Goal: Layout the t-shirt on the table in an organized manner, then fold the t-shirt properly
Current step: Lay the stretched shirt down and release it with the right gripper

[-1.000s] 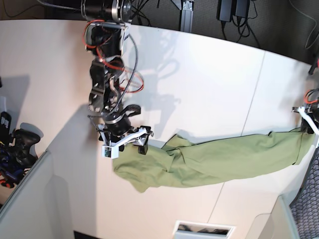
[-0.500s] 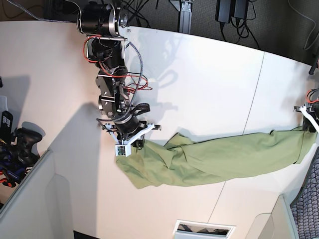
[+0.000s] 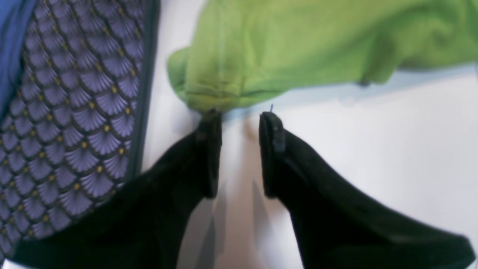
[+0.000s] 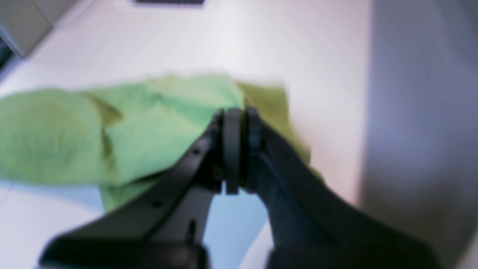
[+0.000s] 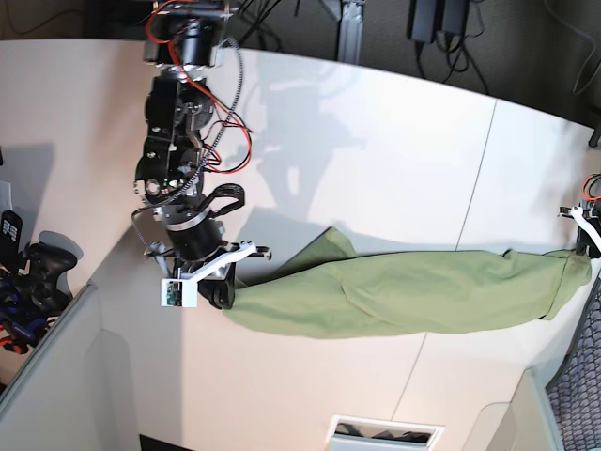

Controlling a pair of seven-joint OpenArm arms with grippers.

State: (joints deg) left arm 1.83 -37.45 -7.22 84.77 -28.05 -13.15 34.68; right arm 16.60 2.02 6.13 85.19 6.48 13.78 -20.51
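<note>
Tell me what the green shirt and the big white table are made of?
The t-shirt looks like soft knit cloth, probably cotton: matte, wrinkling and sagging in folds where it is stretched out, with a stitched hem in the left wrist view. The table looks hard and smooth, maybe laminate or painted board: it has a faint sheen, sharp shadows and a thin seam line. I cannot tell for sure.

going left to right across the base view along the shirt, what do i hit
black controller-like gadget → right claw shut on the t-shirt's end → t-shirt, stretched long across the table → left claw at the far end
</note>
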